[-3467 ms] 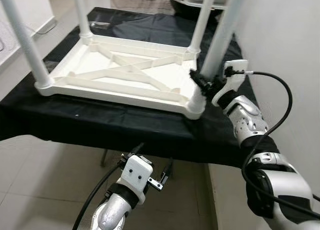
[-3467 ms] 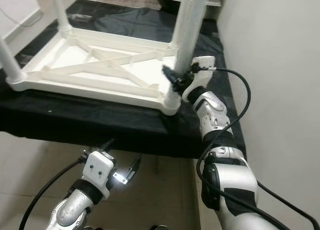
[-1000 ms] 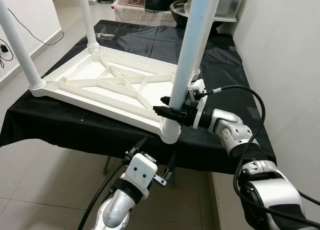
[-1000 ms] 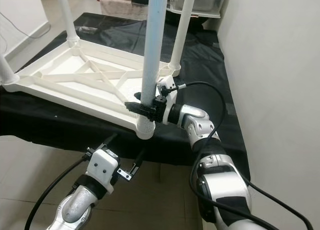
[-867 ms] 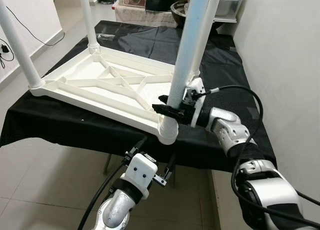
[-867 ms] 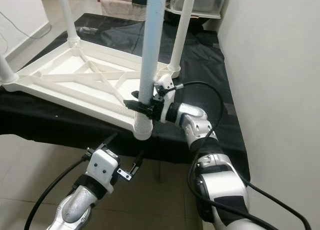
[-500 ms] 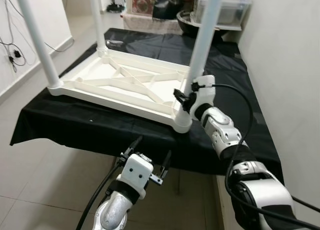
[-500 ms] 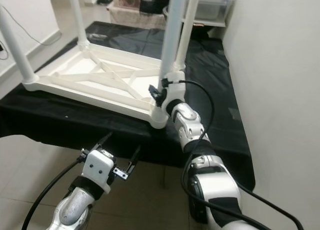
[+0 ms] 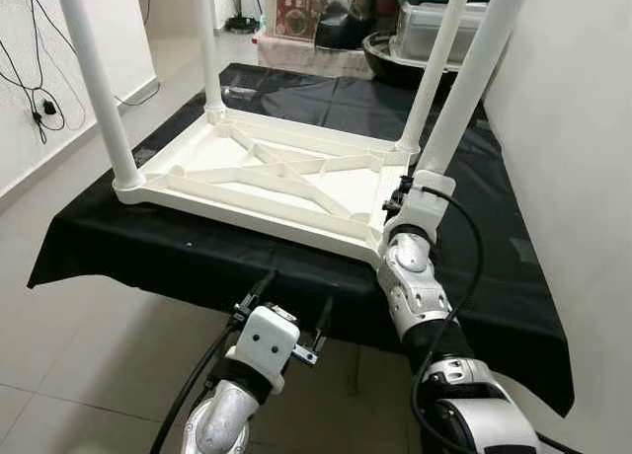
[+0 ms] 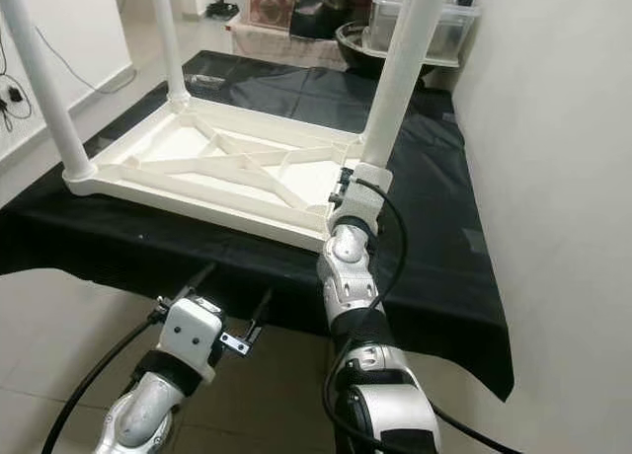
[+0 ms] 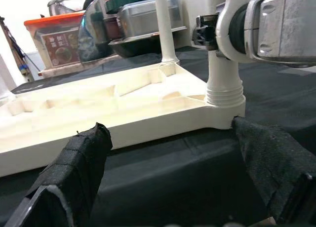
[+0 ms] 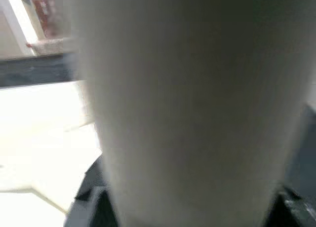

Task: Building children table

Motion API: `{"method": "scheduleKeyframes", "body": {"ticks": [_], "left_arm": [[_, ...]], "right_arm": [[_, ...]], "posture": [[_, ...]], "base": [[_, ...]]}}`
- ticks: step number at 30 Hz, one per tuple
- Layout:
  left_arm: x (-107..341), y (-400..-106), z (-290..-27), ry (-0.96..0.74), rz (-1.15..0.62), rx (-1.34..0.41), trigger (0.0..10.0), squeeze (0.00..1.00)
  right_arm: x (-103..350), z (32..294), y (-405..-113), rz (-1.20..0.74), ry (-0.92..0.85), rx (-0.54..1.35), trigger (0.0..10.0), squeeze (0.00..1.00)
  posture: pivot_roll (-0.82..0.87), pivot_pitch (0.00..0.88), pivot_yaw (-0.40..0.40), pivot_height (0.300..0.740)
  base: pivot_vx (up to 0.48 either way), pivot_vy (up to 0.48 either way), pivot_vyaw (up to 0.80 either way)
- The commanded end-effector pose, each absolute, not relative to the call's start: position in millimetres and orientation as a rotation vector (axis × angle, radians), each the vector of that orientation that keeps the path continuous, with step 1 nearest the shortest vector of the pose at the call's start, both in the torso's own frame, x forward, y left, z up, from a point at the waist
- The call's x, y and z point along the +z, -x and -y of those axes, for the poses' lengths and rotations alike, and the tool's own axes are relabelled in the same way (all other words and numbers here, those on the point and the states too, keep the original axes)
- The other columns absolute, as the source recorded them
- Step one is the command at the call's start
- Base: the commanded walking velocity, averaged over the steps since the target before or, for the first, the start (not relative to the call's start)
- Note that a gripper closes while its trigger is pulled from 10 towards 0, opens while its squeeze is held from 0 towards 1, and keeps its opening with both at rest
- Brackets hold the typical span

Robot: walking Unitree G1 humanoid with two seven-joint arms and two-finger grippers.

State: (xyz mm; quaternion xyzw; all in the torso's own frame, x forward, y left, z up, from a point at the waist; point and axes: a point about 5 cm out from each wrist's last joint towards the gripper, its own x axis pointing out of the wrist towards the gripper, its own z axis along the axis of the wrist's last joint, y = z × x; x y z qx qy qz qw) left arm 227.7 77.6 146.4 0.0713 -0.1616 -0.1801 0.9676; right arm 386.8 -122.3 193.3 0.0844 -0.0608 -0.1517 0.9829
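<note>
A white plastic children's table (image 9: 267,178) lies upside down on a tabletop draped in black cloth (image 9: 118,247), its ribbed underside facing up and 4 white legs rising from the corners. The right tool (image 9: 403,199) is at the base of the near right leg (image 9: 464,94), just above the corner socket (image 11: 224,91); in the right wrist view the leg (image 12: 187,103) sits between the 2 black fingers (image 12: 94,197), but whether they clamp it cannot be told. The left tool (image 9: 286,311) is in front of the tabletop's front edge, its fingers (image 11: 74,172) spread apart and holding nothing. Storage boxes (image 9: 434,25) and a dark basin (image 9: 390,59) stand beyond the far end.
</note>
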Motion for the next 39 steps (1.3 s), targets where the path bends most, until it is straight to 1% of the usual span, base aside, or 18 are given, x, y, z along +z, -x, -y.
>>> {"method": "scheduleKeyframes", "body": {"ticks": [1, 4, 5, 9, 11, 14, 15, 17, 18, 19, 21, 25, 30, 31, 32, 33, 38, 39], "left_arm": [[143, -225, -76, -0.136, 0.318, -0.362, 10.0, 0.0], [143, -225, -76, -0.135, 0.319, -0.362, 10.0, 0.0], [144, -225, -76, -0.134, 0.319, -0.367, 10.0, 0.0], [144, -225, -75, -0.134, 0.32, -0.369, 10.0, 0.0], [144, -225, -77, -0.129, 0.313, -0.36, 10.0, 0.0], [144, -225, -77, -0.127, 0.311, -0.358, 10.0, 0.0], [144, -224, -76, -0.124, 0.31, -0.362, 10.0, 0.0], [144, -224, -76, -0.124, 0.31, -0.362, 10.0, 0.0], [144, -224, -75, -0.122, 0.309, -0.366, 10.0, 0.0], [144, -224, -75, -0.122, 0.309, -0.366, 10.0, 0.0], [144, -224, -74, -0.118, 0.308, -0.369, 10.0, 0.0], [144, -223, -74, -0.115, 0.307, -0.368, 10.0, 0.0], [144, -222, -74, -0.113, 0.306, -0.37, 10.0, 0.0], [144, -222, -74, -0.113, 0.305, -0.371, 10.0, 0.0], [144, -222, -74, -0.113, 0.305, -0.371, 10.0, 0.0], [144, -222, -73, -0.112, 0.306, -0.372, 10.0, 0.0], [144, -221, -74, -0.112, 0.306, -0.372, 10.0, 0.0], [144, -221, -74, -0.111, 0.305, -0.373, 10.0, 0.0]], "right_arm": [[202, 125, -387, 0.21, -0.157, -0.209, 10.0, 1.0], [204, 126, -387, 0.229, -0.147, -0.201, 10.0, 1.0], [212, 129, -390, 0.262, -0.199, -0.085, 10.0, 0.0], [215, 128, -391, 0.28, -0.229, -0.016, 10.0, 0.0], [221, 135, -396, 0.278, -0.25, 0.225, 10.0, 0.0], [221, 135, -397, 0.246, -0.233, 0.346, 10.0, 0.0], [217, 133, -396, 0.185, -0.234, 0.496, 10.0, 0.0], [217, 133, -396, 0.185, -0.234, 0.496, 10.0, 0.0], [212, 129, -393, 0.135, -0.231, 0.64, 10.0, 0.0], [212, 129, -393, 0.135, -0.231, 0.64, 10.0, 0.0], [207, 119, -385, 0.069, -0.209, 0.932, 10.0, 0.0], [204, 113, -379, 0.028, -0.187, 1.101, 10.0, 0.0], [200, 104, -376, 0.002, -0.153, 1.19, 10.0, 0.0], [199, 101, -376, 0.001, -0.141, 1.196, 9.2, 0.0], [199, 101, -376, 0.001, -0.141, 1.196, 9.2, 0.0], [199, 99, -377, 0.009, -0.147, 1.186, 0.0, 0.0], [200, 98, -378, 0.022, -0.153, 1.162, 0.0, 0.0], [200, 99, -381, 0.044, -0.155, 1.085, 0.0, 0.0]], "posture": [[0.11, 0.097, -0.079, 0.74], [0.11, 0.097, -0.079, 0.74], [0.11, 0.102, -0.085, 0.74], [0.11, 0.102, -0.085, 0.74], [0.11, 0.105, -0.089, 0.74], [0.11, 0.107, -0.086, 0.74], [0.11, 0.107, -0.087, 0.74], [0.11, 0.107, -0.087, 0.74], [0.11, 0.107, -0.089, 0.74], [0.11, 0.107, -0.089, 0.74], [0.12, 0.113, -0.093, 0.74], [0.12, 0.113, -0.098, 0.74], [0.13, 0.119, -0.101, 0.74], [0.13, 0.121, -0.102, 0.74], [0.13, 0.121, -0.102, 0.74], [0.13, 0.121, -0.102, 0.74], [0.13, 0.122, -0.099, 0.74], [0.13, 0.122, -0.098, 0.74]], "base": [[0.0, 0.0, 0.0], [0.0, 0.0, 0.0], [0.0, 0.0, 0.0], [0.0, 0.0, 0.0], [0.0, 0.0, 0.0], [0.0, 0.0, 0.0], [0.0, 0.0, 0.0], [0.0, 0.0, 0.0], [0.0, 0.0, 0.0], [0.0, 0.0, 0.0], [0.0, 0.0, 0.0], [0.0, 0.0, 0.0], [0.0, 0.0, 0.0], [0.0, 0.0, 0.0], [0.0, 0.0, 0.0], [0.0, 0.0, 0.0], [0.0, 0.0, 0.0], [0.0, 0.0, 0.0]]}}
